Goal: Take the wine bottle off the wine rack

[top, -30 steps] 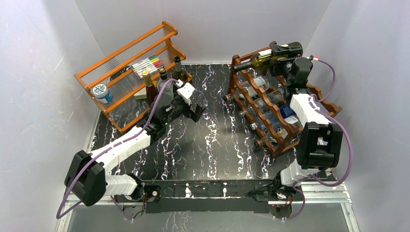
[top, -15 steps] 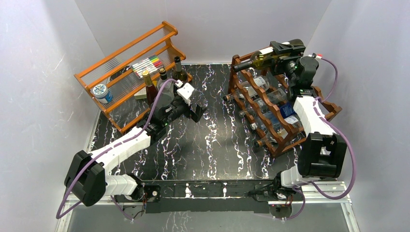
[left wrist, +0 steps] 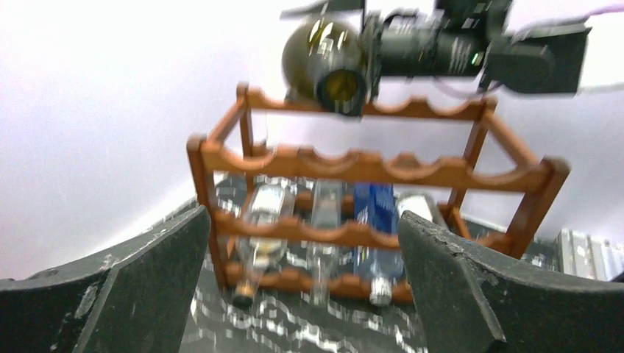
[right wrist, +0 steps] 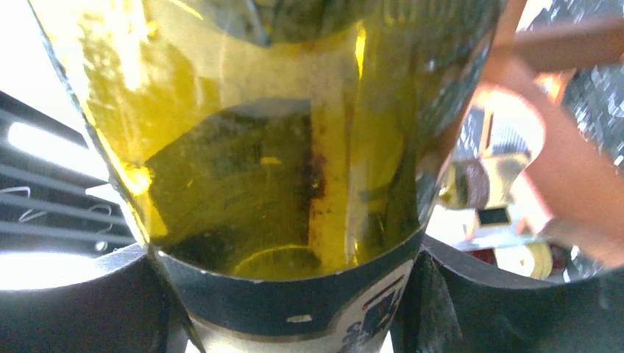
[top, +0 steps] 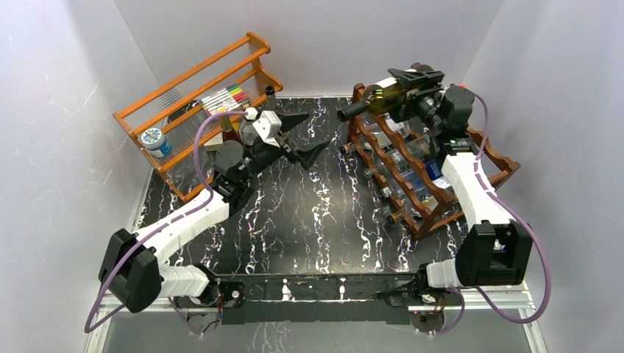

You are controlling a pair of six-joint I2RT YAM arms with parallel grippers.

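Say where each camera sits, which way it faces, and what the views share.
Top external: above and behind the robot, looking down at the table; left gripper open, right gripper clamping the bottle.
Left wrist: faces the rack front-on across the table; its own fingers frame the view.
Right wrist: close against the bottle's glass; its fingers at the bottom corners.
Shared: all three show the bottle; top and left wrist show the rack clearly.

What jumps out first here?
The right gripper clamping the green bottle at the top of the dark rack, far right, neck pointing toward the centre. Next, the left gripper, open wide over the table and aimed at that rack.
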